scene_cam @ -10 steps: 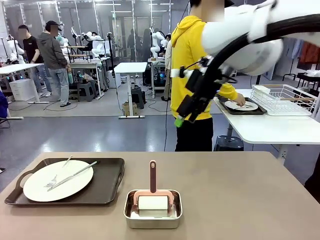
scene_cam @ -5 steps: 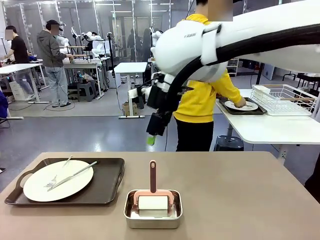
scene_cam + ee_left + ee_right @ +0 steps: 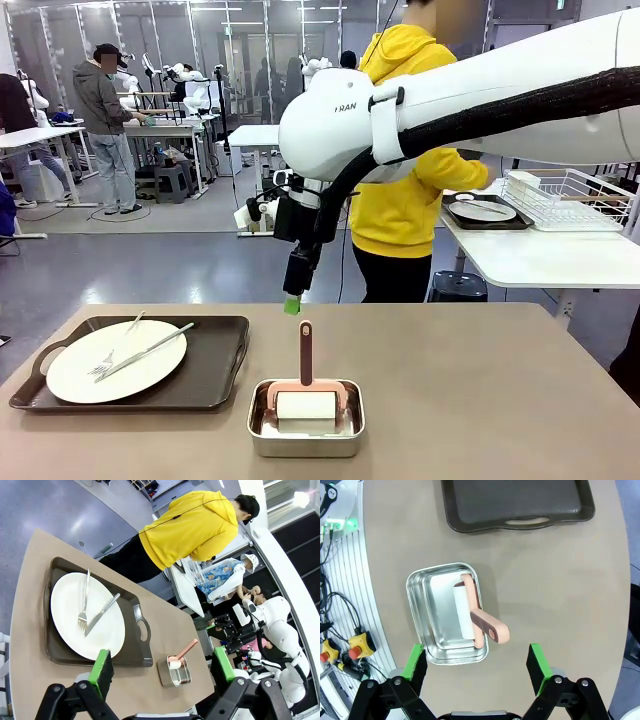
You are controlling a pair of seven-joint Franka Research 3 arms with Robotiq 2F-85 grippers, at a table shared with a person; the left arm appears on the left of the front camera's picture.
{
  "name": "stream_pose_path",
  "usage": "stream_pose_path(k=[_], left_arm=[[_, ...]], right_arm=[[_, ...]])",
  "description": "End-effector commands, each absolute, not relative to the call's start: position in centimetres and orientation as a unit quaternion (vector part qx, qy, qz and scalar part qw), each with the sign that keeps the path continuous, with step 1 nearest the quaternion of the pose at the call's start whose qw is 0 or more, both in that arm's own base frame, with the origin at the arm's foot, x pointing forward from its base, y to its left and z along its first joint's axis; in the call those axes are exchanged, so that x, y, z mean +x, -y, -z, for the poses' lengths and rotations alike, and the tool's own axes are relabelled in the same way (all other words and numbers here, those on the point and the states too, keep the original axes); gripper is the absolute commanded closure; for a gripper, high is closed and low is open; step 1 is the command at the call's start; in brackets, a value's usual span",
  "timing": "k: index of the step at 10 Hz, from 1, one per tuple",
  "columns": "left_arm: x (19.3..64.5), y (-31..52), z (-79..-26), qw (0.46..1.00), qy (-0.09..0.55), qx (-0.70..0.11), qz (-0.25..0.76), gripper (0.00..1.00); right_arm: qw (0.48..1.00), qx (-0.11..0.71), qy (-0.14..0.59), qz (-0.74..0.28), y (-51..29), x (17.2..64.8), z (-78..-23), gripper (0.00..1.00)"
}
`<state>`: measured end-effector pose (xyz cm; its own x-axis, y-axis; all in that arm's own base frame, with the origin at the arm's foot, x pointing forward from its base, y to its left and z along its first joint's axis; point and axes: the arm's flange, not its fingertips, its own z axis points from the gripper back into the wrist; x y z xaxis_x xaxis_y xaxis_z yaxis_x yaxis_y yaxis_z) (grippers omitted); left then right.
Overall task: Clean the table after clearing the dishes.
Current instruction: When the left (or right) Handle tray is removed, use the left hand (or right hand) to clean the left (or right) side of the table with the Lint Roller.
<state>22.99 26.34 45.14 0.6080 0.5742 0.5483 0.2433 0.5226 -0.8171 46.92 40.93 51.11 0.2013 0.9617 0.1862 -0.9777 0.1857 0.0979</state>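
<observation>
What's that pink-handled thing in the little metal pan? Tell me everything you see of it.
It looks like a cleaning roller: a white roll on a salmon-pink frame, with a long pink handle whose grip has a darker brownish face. The roll lies inside the small rectangular steel pan on the table; the handle slopes up past the pan's far rim. Only the pan touches it.

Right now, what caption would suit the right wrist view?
Open right claw hovering above a pink-handled roller in its steel pan on the table.
</observation>
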Motion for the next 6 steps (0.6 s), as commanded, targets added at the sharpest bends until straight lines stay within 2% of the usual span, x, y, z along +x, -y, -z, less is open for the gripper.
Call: stream_pose_path(k=[1, 6], left_arm=[[22.80, -26.45, -45.20, 0.758, 0.434, -0.476, -0.106, 0.00], [22.80, -26.45, -45.20, 0.758, 0.434, -0.476, -0.106, 0.00]], right_arm=[[0.771, 0.106, 0.042, -0.627, -40.94, 46.62, -51.44, 0.00], [0.771, 0.106, 0.042, -0.627, -40.94, 46.62, -51.44, 0.00]])
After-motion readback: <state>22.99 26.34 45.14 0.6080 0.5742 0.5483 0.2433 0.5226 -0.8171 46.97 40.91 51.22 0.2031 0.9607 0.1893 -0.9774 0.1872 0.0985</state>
